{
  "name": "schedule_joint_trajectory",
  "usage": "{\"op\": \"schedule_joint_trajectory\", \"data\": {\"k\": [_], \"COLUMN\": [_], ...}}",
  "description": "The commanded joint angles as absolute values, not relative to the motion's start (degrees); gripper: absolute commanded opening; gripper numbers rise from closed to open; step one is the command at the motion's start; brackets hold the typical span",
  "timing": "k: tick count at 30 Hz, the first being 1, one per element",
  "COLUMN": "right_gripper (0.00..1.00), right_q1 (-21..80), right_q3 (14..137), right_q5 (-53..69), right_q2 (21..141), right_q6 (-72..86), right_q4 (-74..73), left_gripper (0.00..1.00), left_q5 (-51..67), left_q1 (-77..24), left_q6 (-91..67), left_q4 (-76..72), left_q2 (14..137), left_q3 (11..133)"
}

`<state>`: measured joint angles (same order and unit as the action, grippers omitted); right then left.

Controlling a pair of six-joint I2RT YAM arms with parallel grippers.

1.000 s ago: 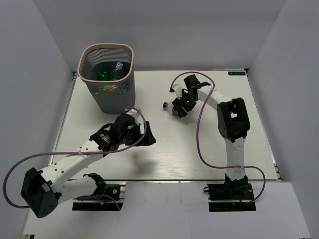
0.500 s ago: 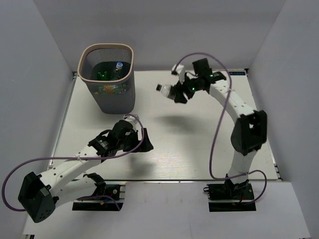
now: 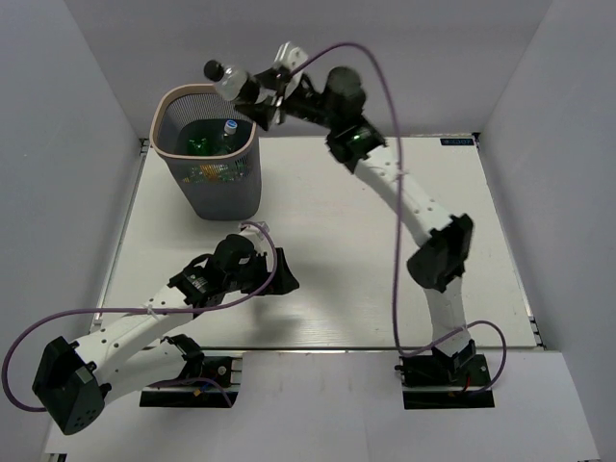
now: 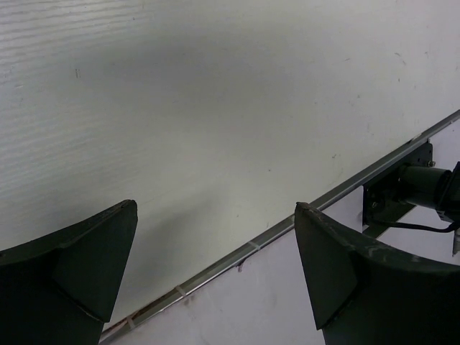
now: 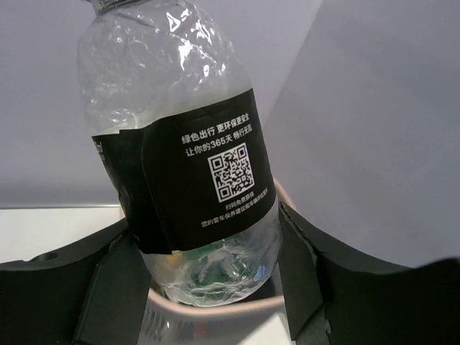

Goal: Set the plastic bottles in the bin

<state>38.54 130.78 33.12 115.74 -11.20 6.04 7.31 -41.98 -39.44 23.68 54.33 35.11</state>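
Observation:
My right gripper (image 3: 252, 96) is shut on a clear plastic bottle with a black cap and black label (image 3: 228, 82), held in the air above the far right rim of the bin (image 3: 197, 197). In the right wrist view the bottle (image 5: 180, 165) fills the frame between my fingers (image 5: 316, 273), with the bin's pale rim (image 5: 215, 310) just below it. The dark mesh bin holds several bottles: a green one (image 3: 199, 146), a clear one with a blue cap (image 3: 230, 131) and others. My left gripper (image 3: 285, 271) is open and empty over the table's near middle (image 4: 215, 287).
White walls enclose the table on the left, back and right. The table's near metal edge (image 4: 287, 226) runs under my left gripper. My left arm lies low across the near left of the table. A purple cable (image 3: 385, 192) loops along my right arm.
My right arm has lifted the black-capped bottle off the table and swung it far left and up to above the bin's rim. My left arm has drawn back slightly.

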Motion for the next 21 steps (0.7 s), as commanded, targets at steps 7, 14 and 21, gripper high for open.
{"op": "schedule_joint_trajectory", "data": {"k": [7,14,21], "right_gripper": [0.22,0.9,0.9], "right_q1": [43.8,43.9,42.8], "right_q3": [139.7,131.3,130.7], "right_q5": [20.2,20.7,18.8], "right_q2": [134.1,130.0,122.6], "right_q6": [-3.3,-2.5,-3.2], "right_q4": [32.8,33.3,23.7], "left_gripper": [1.0,1.0,1.0], "left_q5": [8.7,7.6,9.3], "left_q1": [-42.0,-42.0,-40.7], "left_q6": [-39.7,-39.1,-37.9], "left_q4": [20.2,22.9,20.2], "left_q2": [52.0,49.7,53.3], "left_q3": [32.5,32.5,33.7]}}
